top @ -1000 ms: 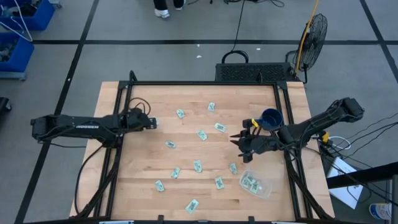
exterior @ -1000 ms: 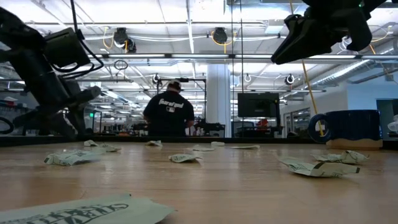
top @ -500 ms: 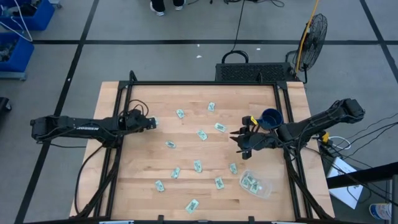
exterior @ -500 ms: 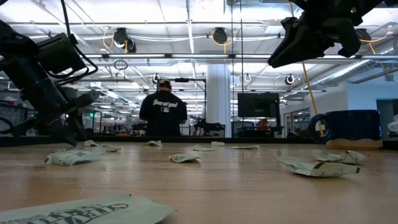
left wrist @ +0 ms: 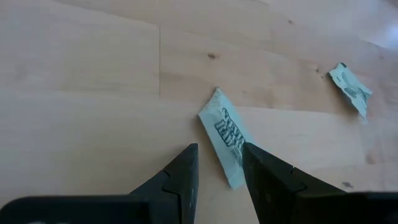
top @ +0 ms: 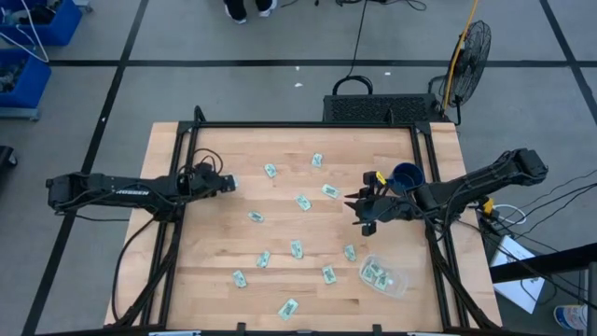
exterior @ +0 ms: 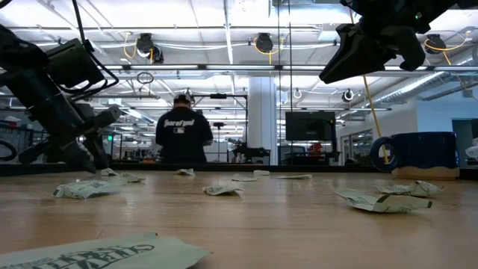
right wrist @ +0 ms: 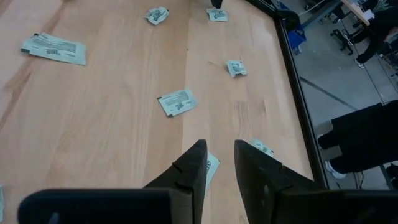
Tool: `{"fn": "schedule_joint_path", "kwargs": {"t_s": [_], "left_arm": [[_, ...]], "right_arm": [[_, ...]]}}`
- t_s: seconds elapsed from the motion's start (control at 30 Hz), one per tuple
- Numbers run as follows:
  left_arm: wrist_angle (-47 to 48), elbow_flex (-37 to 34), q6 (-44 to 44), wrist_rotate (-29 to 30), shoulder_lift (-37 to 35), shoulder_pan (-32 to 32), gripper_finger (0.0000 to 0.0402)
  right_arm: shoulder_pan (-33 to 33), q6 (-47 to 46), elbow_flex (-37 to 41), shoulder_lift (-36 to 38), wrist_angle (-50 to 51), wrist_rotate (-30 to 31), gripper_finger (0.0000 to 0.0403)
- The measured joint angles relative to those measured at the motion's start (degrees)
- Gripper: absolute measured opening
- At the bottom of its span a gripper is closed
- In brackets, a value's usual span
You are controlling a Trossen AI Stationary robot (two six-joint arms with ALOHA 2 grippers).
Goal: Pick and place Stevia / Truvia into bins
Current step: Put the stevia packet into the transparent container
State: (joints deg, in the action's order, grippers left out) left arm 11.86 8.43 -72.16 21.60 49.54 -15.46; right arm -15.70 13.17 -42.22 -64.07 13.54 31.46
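My left jaws (left wrist: 217,171) sit low over the left side of the counter (top: 215,261), narrow gap between the tips. One sachet (left wrist: 225,137) lies flat on the wood right at them: its near end runs into the gap between the two fingers (left wrist: 177,180), the rest angles out ahead. Not gripped, can't tell if either tip touches it. In the high view that sachet (top: 230,181) shows just past the tips of the left jaws (top: 224,184). A second sachet (left wrist: 351,89) lies well apart, farther out.

My right jaws (top: 358,213) hang above the counter's right-centre, just beside the blue mug (top: 407,176). In the low view they (exterior: 362,52) are clearly up off the wood. Gap is narrow, nothing held. Right wrist view: one packet (right wrist: 210,167) lies on the wood below the gap, partly hidden by a fingertip (right wrist: 189,168); another packet (right wrist: 177,102) lies farther ahead.

Rest of the sachets (top: 296,248) are scattered flat across the middle of the counter. The clear bin (top: 383,276) sits near the front right corner with a few sachets inside, apart from both jaws.

A person (exterior: 183,133) stands in the room beyond.
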Motion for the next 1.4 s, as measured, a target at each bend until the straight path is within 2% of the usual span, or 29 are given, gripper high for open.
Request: {"fn": "schedule_joint_path", "kwargs": {"t_s": [0.4,0.73,0.9,1.0,1.2,1.4], "left_arm": [[-0.22,0.0,-1.87,1.78,1.06,0.0,0.0129],[-11.7,0.09,0.27,3.99,12.01,0.0,0.0129],[-13.67,0.13,1.63,3.96,13.77,0.0,0.0127],[-14.19,0.09,3.78,4.19,13.79,0.0,0.0104],[-14.61,0.02,6.73,3.96,13.88,-0.02,0.0011],[-15.03,0.02,8.67,3.89,13.88,-0.02,0.0004]], "right_arm": [[0.0,-0.02,0.0,0.0,0.0,-0.02,0.0075],[0.0,-0.04,0.0,0.0,0.0,-0.02,0.0075],[0.0,-0.47,0.0,0.0,-0.02,-0.02,0.0075],[0.0,-0.48,0.0,0.0,-0.02,-0.02,0.0075],[0.0,-0.5,0.0,-0.02,0.0,-0.02,0.0075],[0.0,-3.45,0.0,-0.02,0.0,-0.04,0.0075]]}}
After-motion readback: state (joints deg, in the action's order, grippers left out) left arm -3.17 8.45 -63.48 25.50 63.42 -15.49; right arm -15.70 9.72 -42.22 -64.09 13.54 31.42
